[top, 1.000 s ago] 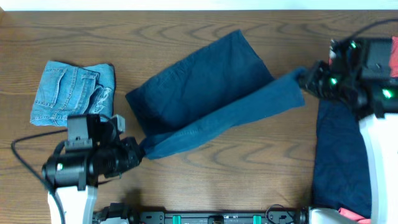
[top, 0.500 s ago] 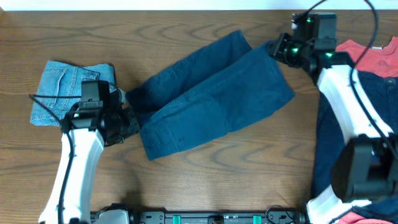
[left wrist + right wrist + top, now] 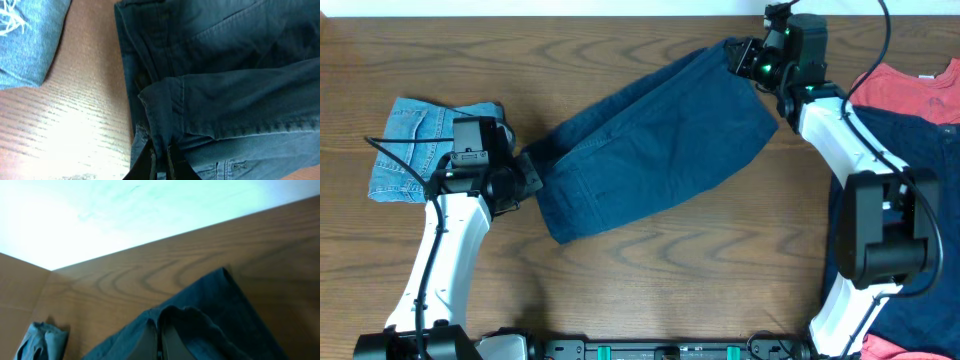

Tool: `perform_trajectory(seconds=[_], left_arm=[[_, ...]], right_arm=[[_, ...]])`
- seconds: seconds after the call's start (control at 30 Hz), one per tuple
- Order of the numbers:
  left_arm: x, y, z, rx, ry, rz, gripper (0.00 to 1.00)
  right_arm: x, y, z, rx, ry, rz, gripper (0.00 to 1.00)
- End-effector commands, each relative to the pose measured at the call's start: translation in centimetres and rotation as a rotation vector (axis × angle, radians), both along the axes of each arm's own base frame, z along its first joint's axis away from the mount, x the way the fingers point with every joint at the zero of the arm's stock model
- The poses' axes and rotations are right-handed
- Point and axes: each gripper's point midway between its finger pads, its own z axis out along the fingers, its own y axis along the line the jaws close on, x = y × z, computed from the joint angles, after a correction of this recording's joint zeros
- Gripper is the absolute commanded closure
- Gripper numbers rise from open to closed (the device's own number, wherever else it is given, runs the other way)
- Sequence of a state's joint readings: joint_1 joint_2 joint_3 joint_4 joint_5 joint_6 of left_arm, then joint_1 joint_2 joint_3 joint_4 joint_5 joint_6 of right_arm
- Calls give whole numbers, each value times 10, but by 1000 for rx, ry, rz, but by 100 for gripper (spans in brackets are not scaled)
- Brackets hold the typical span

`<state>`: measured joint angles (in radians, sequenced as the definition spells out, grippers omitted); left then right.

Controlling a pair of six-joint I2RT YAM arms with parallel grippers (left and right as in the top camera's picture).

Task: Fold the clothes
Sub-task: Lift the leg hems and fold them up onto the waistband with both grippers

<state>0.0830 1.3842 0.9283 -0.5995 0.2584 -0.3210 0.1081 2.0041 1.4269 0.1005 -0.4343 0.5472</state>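
Our left gripper (image 3: 160, 161) is pinched tight on the waistband end of the navy shorts (image 3: 660, 145), its arm stretched forward. Our right gripper (image 3: 740, 58) clamps the leg hem near the far edge, arm reaching inward. The shorts lie doubled over mid-table (image 3: 720, 270), beside the folded denim shorts (image 3: 415, 140).

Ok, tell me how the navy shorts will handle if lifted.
Probably floppy: the navy shorts bunch and crease where the left gripper pinches them. Likely to sag between grips: the right gripper holds only the far edge.
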Motion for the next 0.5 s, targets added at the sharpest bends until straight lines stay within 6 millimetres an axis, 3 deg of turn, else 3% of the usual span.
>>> perform_trajectory(seconds=[0.0, 0.2, 0.27, 0.3, 0.33, 0.37, 0.4, 0.47], left_arm=[[5, 19, 2, 76, -15, 61, 94], [20, 29, 5, 120, -67, 96, 94], [25, 29, 2, 120, -72, 97, 85], [27, 30, -1, 120, -71, 97, 63], [28, 30, -4, 119, -64, 97, 46], [28, 30, -8, 117, -52, 99, 37], [26, 30, -12, 116, -38, 99, 23], [21, 29, -20, 115, 1, 96, 9]], right_arm=[[16, -10, 5, -13, -42, -73, 99], [30, -4, 0, 1, -108, -80, 99], [34, -2, -5, 13, -116, -89, 99], [36, 0, -7, 17, -124, -88, 87], [38, 0, -10, 19, -127, -88, 34], [38, 0, -15, 18, -118, -86, 1], [37, -2, -21, 10, -101, -86, 1], [32, -10, -33, -22, -55, -71, 1]])
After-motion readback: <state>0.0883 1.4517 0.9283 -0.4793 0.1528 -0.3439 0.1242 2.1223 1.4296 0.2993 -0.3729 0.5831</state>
